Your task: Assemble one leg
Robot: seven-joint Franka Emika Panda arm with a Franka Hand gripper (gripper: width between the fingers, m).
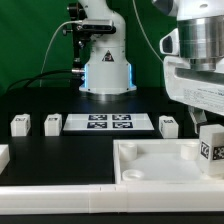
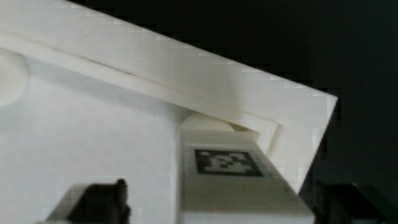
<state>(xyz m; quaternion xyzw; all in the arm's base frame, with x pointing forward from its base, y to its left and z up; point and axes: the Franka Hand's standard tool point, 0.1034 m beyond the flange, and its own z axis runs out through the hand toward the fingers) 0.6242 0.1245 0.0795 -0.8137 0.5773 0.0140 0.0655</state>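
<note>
The leg (image 2: 228,165), a small white block with black-and-white tags on its upright sides, stands at a corner of the large white tray-like part (image 2: 107,120). My gripper (image 2: 222,207) is open over it. One dark finger (image 2: 98,204) stands on each side, with a clear gap only between the wrist view's left finger and the block. In the exterior view the leg (image 1: 210,146) sits at the tray's (image 1: 150,165) near corner on the exterior view's right, right under my gripper (image 1: 205,122).
Three more legs (image 1: 19,124) (image 1: 52,123) (image 1: 168,125) stand in a row beside the marker board (image 1: 108,123). The arm's base (image 1: 105,62) is behind it. Another white part (image 1: 3,157) lies at the exterior view's left edge.
</note>
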